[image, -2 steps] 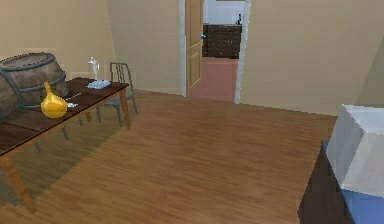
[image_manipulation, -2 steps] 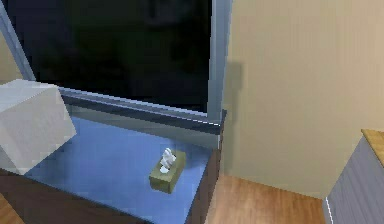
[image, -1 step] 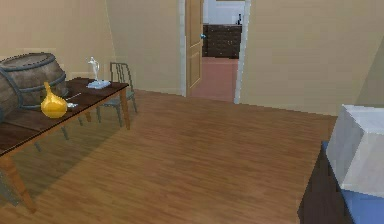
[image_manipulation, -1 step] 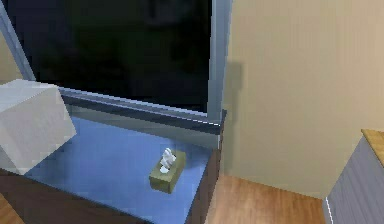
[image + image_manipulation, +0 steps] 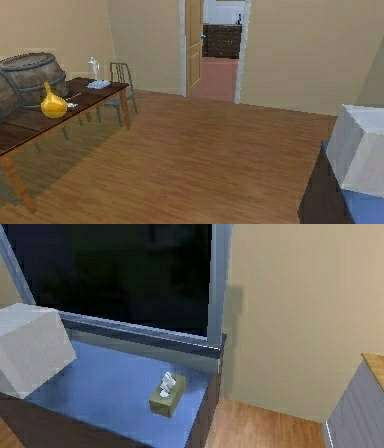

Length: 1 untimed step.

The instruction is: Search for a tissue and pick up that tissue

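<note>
olive tissue box (image 5: 166, 400) sits on the blue surface (image 5: 100, 374), toward its 4 o'clock corner, near the edge. a clumsy reach could shove it off. the white tissue (image 5: 168, 382) points up, and the box's long axis seems to run 1 to 7 o'clock. what state the fingers are in i cannot tell.

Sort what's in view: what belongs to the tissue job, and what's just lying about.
For the job:
- tissue, white, sticking up from an olive box on the blue-topped cabinet

Just lying about:
- white box on the same cabinet
- yellow vase and dark barrel on the wooden table
- chair by the table's far end
</note>
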{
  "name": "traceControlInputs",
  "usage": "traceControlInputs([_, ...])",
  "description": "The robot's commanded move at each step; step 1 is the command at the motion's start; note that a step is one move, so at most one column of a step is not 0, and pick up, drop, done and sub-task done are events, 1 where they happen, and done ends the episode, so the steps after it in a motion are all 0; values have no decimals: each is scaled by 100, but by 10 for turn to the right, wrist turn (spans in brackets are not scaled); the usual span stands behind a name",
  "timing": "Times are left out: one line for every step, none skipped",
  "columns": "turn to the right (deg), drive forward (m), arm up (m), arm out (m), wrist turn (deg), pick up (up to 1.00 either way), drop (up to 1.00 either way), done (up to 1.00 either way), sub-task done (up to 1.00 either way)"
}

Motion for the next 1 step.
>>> traceControlInputs([0, 0, 0, 26, 0, 0, 0, 0, 0])
